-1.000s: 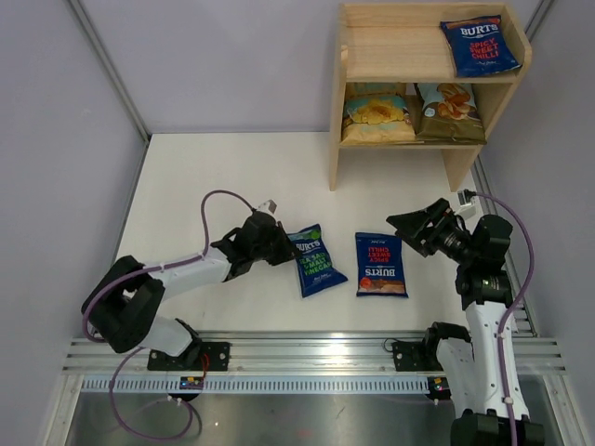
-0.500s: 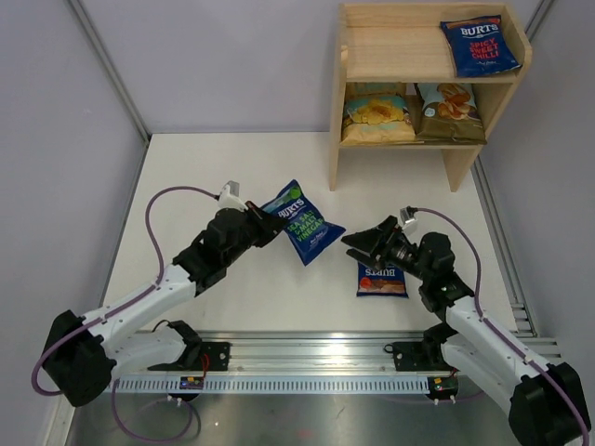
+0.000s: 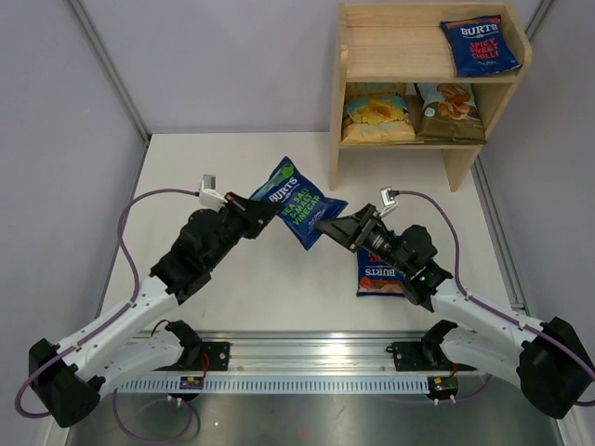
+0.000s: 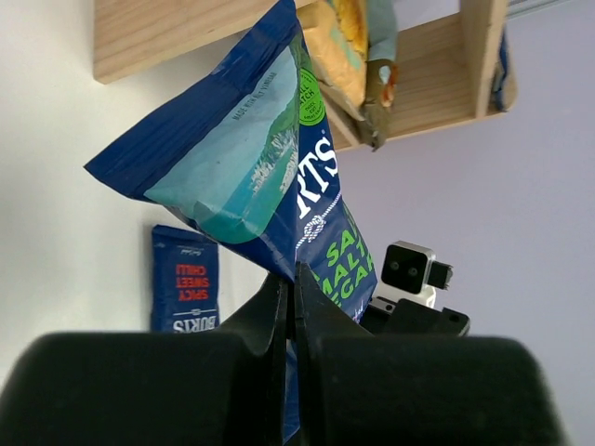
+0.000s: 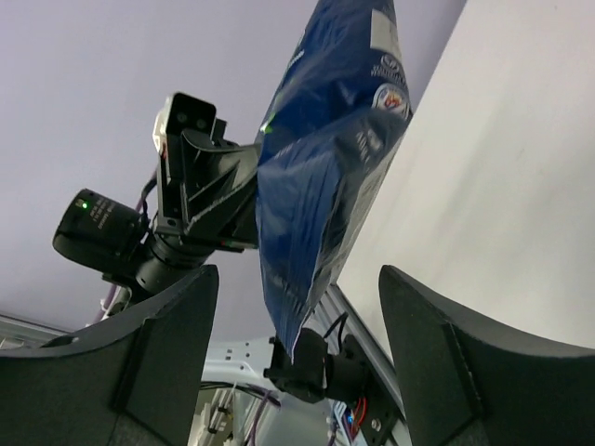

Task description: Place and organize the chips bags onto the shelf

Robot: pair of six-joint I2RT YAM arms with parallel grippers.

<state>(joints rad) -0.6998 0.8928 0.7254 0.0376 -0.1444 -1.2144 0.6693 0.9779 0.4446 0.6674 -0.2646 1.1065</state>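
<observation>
My left gripper (image 3: pixel 264 210) is shut on the left edge of a dark blue BURTS chips bag with green lettering (image 3: pixel 297 202) and holds it in the air, left of the shelf (image 3: pixel 337 139). In the left wrist view the bag (image 4: pixel 270 177) rises from my shut gripper (image 4: pixel 296 290). My right gripper (image 3: pixel 325 226) is open beside the bag's right edge. In the right wrist view the bag (image 5: pixel 325 177) hangs between the open fingers (image 5: pixel 177 344). A red-label BURTS bag (image 3: pixel 381 278) lies flat on the table, partly under my right arm.
The shelf's top tier holds a red-label BURTS bag (image 3: pixel 479 45) at the right. The lower tier holds two tan bags (image 3: pixel 376 116) (image 3: pixel 449 111). The left and middle of the top tier (image 3: pixel 390 42) are bare wood. Pale purple-grey walls close in both sides.
My left gripper has raised the green-label bag higher and further back. My right gripper has moved left until its open fingers are around the bag's edge.
</observation>
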